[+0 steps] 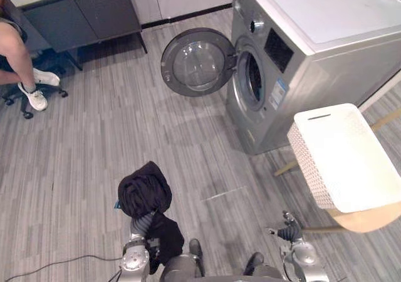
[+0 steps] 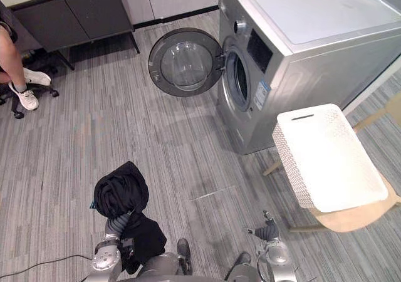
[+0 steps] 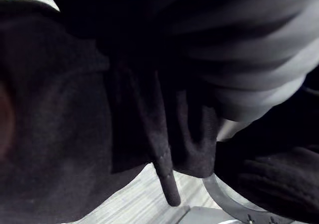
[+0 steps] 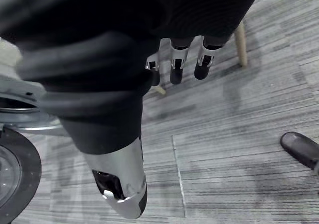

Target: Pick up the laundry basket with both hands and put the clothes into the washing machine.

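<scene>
A bundle of black clothes (image 1: 145, 191) is draped over my left hand (image 1: 143, 222), low on the left above the floor, and more black cloth (image 1: 164, 237) hangs beside the wrist. Dark fabric (image 3: 75, 109) lies over that hand in the left wrist view. My right hand (image 4: 174, 64) hangs open over bare floor, holding nothing, near the stool's leg. The white perforated laundry basket (image 1: 341, 156) rests on a light wooden stool (image 1: 366, 219) at the right, apart from both hands. The silver washing machine (image 1: 301, 50) stands behind it, its round door (image 1: 197, 61) swung open and its drum opening (image 1: 252, 76) exposed.
A person (image 1: 19, 56) sits on a wheeled chair at the far left. Dark cabinets (image 1: 81, 12) line the back wall. Grey plank floor (image 1: 125, 125) stretches between me and the machine.
</scene>
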Robot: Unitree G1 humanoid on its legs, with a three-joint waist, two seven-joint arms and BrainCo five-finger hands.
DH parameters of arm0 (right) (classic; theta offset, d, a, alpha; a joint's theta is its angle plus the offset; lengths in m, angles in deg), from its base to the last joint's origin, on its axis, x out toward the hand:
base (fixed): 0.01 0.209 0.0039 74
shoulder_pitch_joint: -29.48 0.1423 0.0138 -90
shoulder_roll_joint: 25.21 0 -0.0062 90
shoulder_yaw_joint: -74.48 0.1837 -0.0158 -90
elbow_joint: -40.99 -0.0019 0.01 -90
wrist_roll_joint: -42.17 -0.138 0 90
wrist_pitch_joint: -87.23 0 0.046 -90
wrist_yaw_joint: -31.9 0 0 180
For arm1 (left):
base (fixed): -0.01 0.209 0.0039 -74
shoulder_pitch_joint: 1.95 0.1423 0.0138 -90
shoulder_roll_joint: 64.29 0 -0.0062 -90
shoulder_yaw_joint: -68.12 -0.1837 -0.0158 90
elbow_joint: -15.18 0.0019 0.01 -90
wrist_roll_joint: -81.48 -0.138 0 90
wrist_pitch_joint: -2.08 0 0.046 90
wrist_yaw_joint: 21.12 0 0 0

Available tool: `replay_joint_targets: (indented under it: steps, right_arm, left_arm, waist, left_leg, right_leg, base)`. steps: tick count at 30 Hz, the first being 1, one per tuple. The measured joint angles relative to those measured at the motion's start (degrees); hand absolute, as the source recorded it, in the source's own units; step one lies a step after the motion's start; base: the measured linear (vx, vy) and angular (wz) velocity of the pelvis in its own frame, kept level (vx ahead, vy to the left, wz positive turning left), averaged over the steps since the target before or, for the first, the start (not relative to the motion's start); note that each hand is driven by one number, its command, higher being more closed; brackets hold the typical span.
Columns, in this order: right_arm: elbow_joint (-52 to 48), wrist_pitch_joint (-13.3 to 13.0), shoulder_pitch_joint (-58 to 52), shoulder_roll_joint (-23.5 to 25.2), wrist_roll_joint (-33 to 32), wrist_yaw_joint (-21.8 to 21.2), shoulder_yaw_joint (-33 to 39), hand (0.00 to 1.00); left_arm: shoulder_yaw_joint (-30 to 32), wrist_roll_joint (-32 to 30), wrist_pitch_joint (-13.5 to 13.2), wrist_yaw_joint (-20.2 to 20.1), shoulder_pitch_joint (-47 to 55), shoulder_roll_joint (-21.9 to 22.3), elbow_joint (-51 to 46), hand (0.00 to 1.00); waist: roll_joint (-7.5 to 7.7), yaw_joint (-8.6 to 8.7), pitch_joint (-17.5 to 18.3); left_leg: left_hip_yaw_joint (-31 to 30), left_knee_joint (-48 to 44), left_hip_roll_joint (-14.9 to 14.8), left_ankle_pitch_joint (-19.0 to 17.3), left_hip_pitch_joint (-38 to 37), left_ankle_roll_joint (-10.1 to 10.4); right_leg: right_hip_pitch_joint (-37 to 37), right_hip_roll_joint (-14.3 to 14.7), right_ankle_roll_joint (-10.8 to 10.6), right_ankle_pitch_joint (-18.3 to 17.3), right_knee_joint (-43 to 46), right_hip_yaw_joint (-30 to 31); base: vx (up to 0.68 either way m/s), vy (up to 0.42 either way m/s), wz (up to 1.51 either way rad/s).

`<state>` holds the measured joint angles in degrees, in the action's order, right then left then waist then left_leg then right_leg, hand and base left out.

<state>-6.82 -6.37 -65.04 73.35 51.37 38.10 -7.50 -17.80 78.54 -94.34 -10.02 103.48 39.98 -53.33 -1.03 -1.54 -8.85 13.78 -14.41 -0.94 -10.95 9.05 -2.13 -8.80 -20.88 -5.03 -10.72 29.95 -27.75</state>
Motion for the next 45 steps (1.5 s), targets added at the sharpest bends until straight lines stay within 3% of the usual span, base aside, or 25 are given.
replay_joint_targets:
  steps: [1,2,3,7,9,10,11,12,13,15,16,17,18,20,22,25,26,28,29,31,34,36,39,43,45]
  right_arm:
    - [-0.27,0.15,-0.10,-0.06,-0.03,0.11,-0.05,0.00]
    - [-0.63,0.16,0.01,0.65,-0.06,0.16,-0.10,0.00]
    - [-0.97,0.12,-0.51,1.23,-0.09,0.13,-0.18,0.00]
    - [-3.76,-0.22,-0.88,1.25,-0.11,0.18,-1.02,0.00]
    - [-5.45,-0.55,-1.03,0.92,-0.10,0.16,-1.32,0.00]
    - [-5.62,-0.58,-1.61,0.84,-0.09,0.18,-1.73,0.00]
    - [-5.91,-0.57,-2.59,0.78,-0.09,0.14,-2.39,0.00]
    - [-5.79,-0.37,-1.89,-0.39,-0.09,-0.04,-2.28,0.00]
    - [-7.35,-0.51,-1.72,0.12,-0.09,-0.17,-2.30,0.00]
    - [-10.01,-0.57,-1.74,0.91,-0.10,-0.22,-3.12,0.00]
    - [-10.66,-0.58,-1.91,1.19,-0.14,-0.11,-3.46,0.00]
    - [-12.10,-0.64,-2.11,1.88,-0.16,-0.13,-3.61,0.00]
    - [-13.83,-1.26,-2.14,2.76,-0.24,0.10,-3.58,0.00]
    - [-15.00,-2.14,-2.09,2.98,-0.39,0.18,-3.53,0.00]
    - [-14.55,-2.20,-2.15,2.90,-0.71,0.25,-3.42,0.00]
    - [-13.06,-2.04,-2.55,2.55,-0.69,1.04,-3.34,0.00]
    - [-11.80,-2.11,-2.19,2.55,-0.65,1.38,-2.75,0.00]
    - [-11.00,-2.05,-2.63,1.49,-0.61,1.57,-1.49,0.00]
    - [-9.99,-1.62,-2.82,2.59,-0.62,1.68,-0.97,0.00]
    - [-10.78,-1.61,-4.36,3.65,-0.60,1.61,-1.67,0.00]
    - [-10.01,-1.58,-3.14,4.04,-0.61,1.59,-3.93,0.00]
    - [-7.34,-1.52,-1.41,4.08,-0.62,1.61,-4.53,0.00]
    - [-2.32,-1.24,1.50,4.09,-0.63,1.71,-5.07,0.00]
    - [-0.33,-0.91,1.70,3.65,-0.61,2.62,-4.70,0.00]
    - [0.14,-0.82,0.32,2.94,-0.64,3.02,-4.33,0.00]
  left_arm:
    - [-0.18,0.01,0.00,-0.01,-0.23,-0.09,-0.10,1.00]
    - [-0.47,0.00,0.21,0.06,-0.72,-1.12,-0.08,1.00]
    - [-1.57,-0.02,0.45,0.12,-1.32,-2.07,-0.09,1.00]
    - [-2.25,0.00,0.47,0.13,-3.36,-3.32,-0.03,1.00]
    - [-2.98,-0.03,0.37,0.07,-5.57,-3.64,0.02,1.00]
    - [-3.71,-0.11,0.30,0.05,-5.75,-4.04,-0.06,1.00]
    - [-4.30,-0.15,0.29,-0.15,-5.35,-4.47,0.06,1.00]
    - [-4.67,-0.30,0.47,-0.74,-5.97,-2.85,1.35,1.00]
    - [-5.87,-0.55,0.31,-1.16,-6.12,-2.85,1.20,1.00]
    - [-6.09,-0.53,0.41,-2.23,-6.00,-2.04,1.43,1.00]
    - [-6.20,-0.54,0.40,-2.43,-5.40,-1.86,1.41,1.00]
    - [-6.34,-0.53,0.40,-2.56,-5.29,-1.64,1.41,1.00]
    - [-6.54,-0.53,0.40,-3.10,-5.29,-1.27,1.34,1.00]
    - [-8.01,-0.53,0.34,-3.51,-5.39,-0.97,0.54,1.00]
    - [-8.96,-0.54,0.26,-3.72,-5.33,-0.59,-0.07,1.00]
    - [-9.80,-0.73,0.28,-4.00,-5.40,-0.79,0.01,1.00]
    - [-9.84,-1.33,0.29,-4.02,-5.42,-0.67,0.47,1.00]
    - [-10.79,-2.08,0.29,-3.98,-5.41,-0.21,1.47,1.00]
    - [-11.16,-2.32,0.66,-4.10,-6.16,-0.72,3.11,1.00]
    - [-10.91,-2.33,0.74,-3.98,-6.33,-1.28,2.84,1.00]
    - [-10.75,-2.22,0.85,-3.40,-6.17,-2.00,1.85,1.00]
    - [-10.61,-2.11,0.98,-3.34,-6.42,-2.85,0.61,1.00]
    - [-8.73,-1.73,1.00,-3.18,-7.15,-4.36,-0.73,1.00]
    - [-8.09,-1.82,1.02,-3.19,-8.02,-6.19,0.49,1.00]
    - [-8.11,-2.22,1.02,-3.28,-7.63,-5.63,1.07,1.00]
  waist:
    - [0.04,0.75,-0.07]
    - [-0.01,1.60,-1.27]
    - [-0.03,2.44,-2.20]
    - [-1.20,3.99,-3.48]
    - [-0.81,4.14,-4.29]
    - [-0.21,4.08,-4.04]
    - [1.03,4.42,-3.48]
    - [-1.97,4.42,-3.59]
    - [-2.22,4.47,-3.52]
    - [-2.66,3.94,-4.41]
    - [-2.46,3.62,-4.53]
    - [-1.87,3.26,-4.91]
    - [-0.69,2.58,-5.42]
    - [-0.10,1.87,-5.46]
    - [-0.07,1.24,-5.55]
    - [0.17,0.61,-5.70]
    - [-0.39,0.68,-5.57]
    - [-3.15,0.81,-5.03]
    - [-0.94,0.87,-5.00]
    - [1.30,0.76,-3.94]
    - [2.25,0.97,-3.74]
    - [2.33,1.04,-3.72]
    - [2.37,0.97,-3.76]
    - [2.43,2.87,-3.76]
    - [1.85,3.38,-4.08]
  left_leg:
    - [-1.07,-0.79,0.64,-0.75,-0.82,-0.22]
    - [-3.12,-1.93,0.79,-1.99,-2.82,-0.84]
    - [-4.87,-1.69,0.02,-3.23,-5.48,-0.94]
    - [-8.66,4.28,-0.97,-3.67,-13.78,-0.78]
    - [-8.97,4.47,-1.48,-4.52,-16.41,1.84]
    - [-9.03,4.23,-1.32,-6.31,-18.71,4.79]
    - [-9.50,3.02,-0.55,-7.50,-20.54,6.62]
    - [-9.25,0.52,-2.70,-7.75,-20.63,8.00]
    - [-8.55,-6.61,-3.88,-5.19,-17.65,11.48]
    - [-7.97,-31.19,-8.31,6.61,-8.80,10.94]
    - [-7.13,-37.91,-9.74,5.85,-6.91,10.35]
    - [-6.06,-44.71,-11.36,4.20,-4.61,7.76]
    - [-3.98,-49.16,-12.30,2.41,-1.94,5.33]
    - [-2.43,-48.27,-12.38,0.78,2.59,3.16]
    - [-3.16,-40.71,-11.26,-1.42,7.12,2.79]
    - [-13.97,-19.39,-5.34,-2.33,8.76,3.69]
    - [-19.62,-10.92,-3.80,-0.75,8.03,5.77]
    - [-24.60,-2.81,-5.04,9.66,7.36,8.05]
    - [-21.00,-5.57,-4.22,7.09,6.91,6.89]
    - [-14.93,-5.79,-3.08,3.82,5.72,5.28]
    - [-4.32,-4.74,-3.13,1.23,2.49,2.21]
    - [1.55,-2.30,-3.45,0.95,0.13,1.65]
    - [9.51,-0.59,-5.11,-0.51,-3.86,1.73]
    - [9.89,-3.34,-6.09,-0.73,-4.54,2.06]
    - [9.81,-13.83,-9.83,-2.51,-3.67,2.64]
  right_leg:
    - [-2.60,-1.10,1.56,0.99,6.02,3.26]
    - [-7.29,-0.31,0.48,-0.76,16.35,11.85]
    - [-8.71,3.58,-0.04,-4.36,19.90,14.85]
    - [-16.90,11.08,2.65,-6.38,12.00,11.73]
    - [-19.59,14.11,4.06,-0.08,-1.52,8.18]
    - [-19.38,16.04,6.75,8.07,-10.92,6.86]
    - [-19.19,15.57,13.49,16.92,-11.73,7.84]
    - [-19.27,16.40,13.28,14.44,-7.80,6.22]
    - [-18.12,16.75,13.68,10.17,-6.93,5.48]
    - [-9.95,20.60,14.72,7.61,-11.37,6.41]
    - [-7.15,22.00,14.87,7.34,-13.20,7.54]
    - [-3.25,23.17,15.04,6.66,-15.04,9.09]
    - [1.12,23.87,14.84,5.94,-16.76,12.12]
    - [5.07,24.05,14.70,5.77,-19.48,15.90]
    - [7.61,24.18,14.62,5.73,-21.33,19.98]
    - [10.15,23.64,11.30,3.59,-21.40,27.67]
    - [10.74,23.84,9.64,2.35,-21.23,30.68]
    - [10.62,25.96,7.01,-0.37,-19.17,35.14]
    - [9.51,23.93,5.00,-2.41,-15.97,38.06]
    - [6.91,21.42,2.37,-4.91,-12.42,40.85]
    - [1.60,17.41,0.41,-4.08,-7.23,35.11]
    - [-0.52,14.06,-0.30,-3.03,-6.74,24.59]
    - [-0.40,10.59,2.39,-1.27,-9.21,0.86]
    - [1.44,12.04,3.58,-0.25,-11.65,2.45]
    - [5.89,14.47,3.59,-0.26,-15.01,3.71]
  base:
    - [0.38,0.215,0.62]
    - [0.45,0.152,0.81]
    - [0.48,0.092,0.86]
    - [0.55,0.003,0.58]
    - [0.61,-0.051,0.59]
    - [0.64,-0.075,0.60]
    - [0.65,-0.063,0.49]
    - [0.63,-0.097,0.34]
    - [0.62,-0.141,0.02]
    - [0.70,-0.177,-0.30]
    - [0.62,-0.111,-0.63]
    - [0.57,-0.084,-0.85]
    - [0.56,-0.060,-0.92]
    - [0.49,0.015,-1.13]
    - [0.43,0.091,-1.18]
    - [0.41,0.248,-1.37]
    - [0.34,0.329,-1.44]
    - [0.34,0.388,-1.47]
    - [0.20,0.288,-1.06]
    - [0.18,0.305,-1.39]
    - [0.10,0.287,-1.71]
    - [0.08,0.189,-1.63]
    - [0.12,0.088,-1.36]
    - [0.18,-0.082,-0.58]
    - [0.18,-0.088,-0.39]
